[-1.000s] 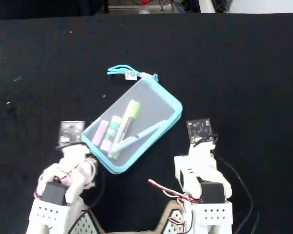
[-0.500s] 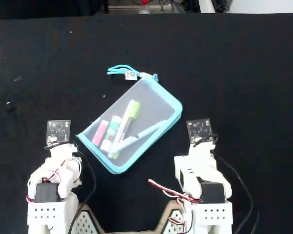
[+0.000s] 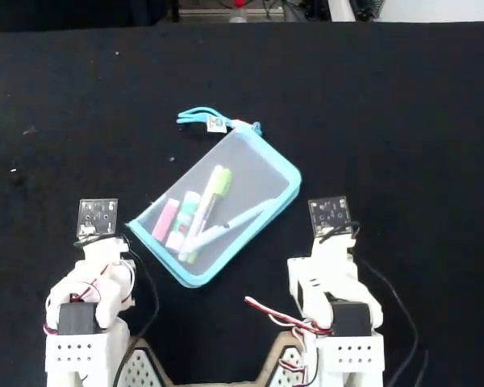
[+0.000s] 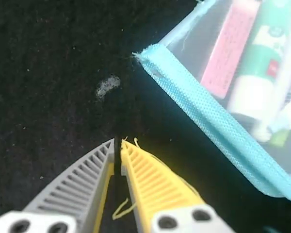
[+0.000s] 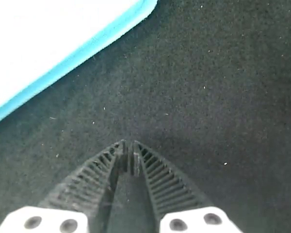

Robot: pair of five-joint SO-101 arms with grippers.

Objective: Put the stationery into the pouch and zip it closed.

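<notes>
Beside the pouch [image 3: 284, 172], at the corner nearest your left arm [image 3: 89, 284], the left gripper [image 4: 117, 143] is pressed shut: its grey finger and yellow finger [image 4: 150, 177] meet along their ribbed faces with nothing between them. The tips point at the black cloth [image 3: 387, 121] just short of the pouch's blue fabric edge [image 4: 199, 104] and do not touch it. A pale speck of lint [image 4: 108, 86] lies on the cloth between the tips and that corner.

On the pouch's other side, your right gripper [image 5: 128, 144] has its two black fingers drawn together as well, gripping nothing, with only a sliver of dark between the tips. It hangs over bare cloth, a little apart from the pouch's blue rim [image 5: 87, 46].

Both arms sit folded low and close to their bases, the left arm beside the pouch's near left corner and the right arm [image 3: 332, 282] off its near right edge.

The pouch lies flat and slantwise between the two arms. Through its translucent face you can see a pink stick [image 3: 164, 219], a green-and-white glue stick [image 3: 184, 219], a green highlighter [image 3: 214, 192] and a white pen [image 3: 235, 221] lying inside, side by side. A blue wrist cord [image 3: 195, 118] trails from the pouch's far corner.
</notes>
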